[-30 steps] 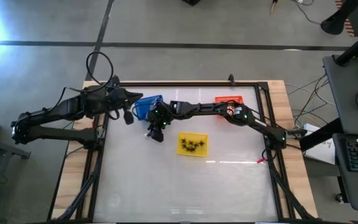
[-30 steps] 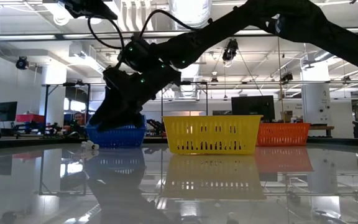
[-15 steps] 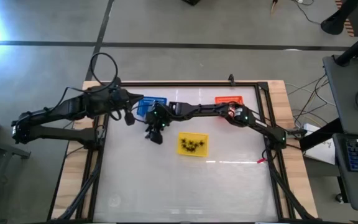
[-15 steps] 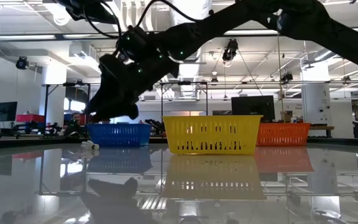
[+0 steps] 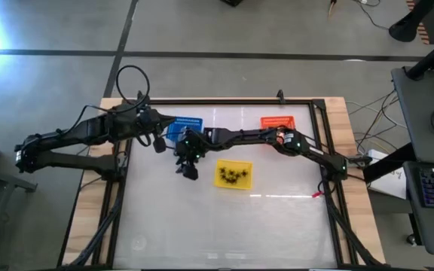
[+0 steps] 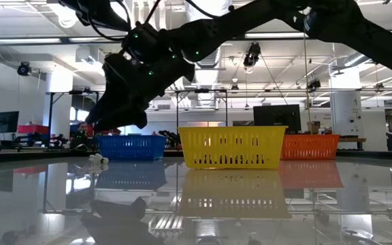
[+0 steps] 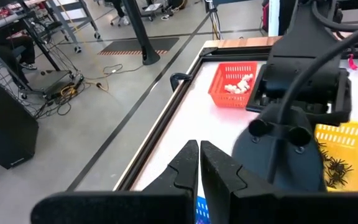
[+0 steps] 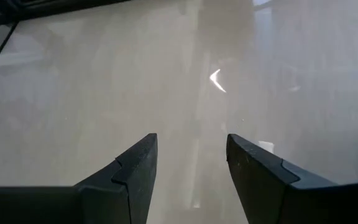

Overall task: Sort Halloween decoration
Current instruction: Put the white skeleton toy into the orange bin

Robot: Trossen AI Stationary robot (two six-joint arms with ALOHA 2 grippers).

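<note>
Three small baskets stand toward the table's far side: blue (image 5: 185, 126), orange (image 5: 277, 122) holding white trinkets (image 7: 238, 83), and yellow (image 5: 233, 175) holding black spider trinkets (image 7: 334, 168). One small white trinket (image 6: 99, 160) lies on the table in front of the blue basket. My right gripper (image 5: 187, 168) hangs open above the table just near of the blue basket, with nothing between its fingers (image 8: 135, 168). My left gripper (image 7: 199, 155) is shut and empty, held high at the blue basket's left end (image 5: 163, 123).
A dark frame (image 5: 224, 101) runs round the glossy white table top. My right arm (image 5: 255, 134) stretches across the far part of the table past the orange basket. The near half of the table (image 5: 224, 226) shows bare surface.
My right gripper, still open, has risen from in front of the blue basket to above its rim and drifted slightly toward the table's near edge. The blue basket has shifted slightly to the right and straightened; the other baskets and the white trinket have stayed put.
</note>
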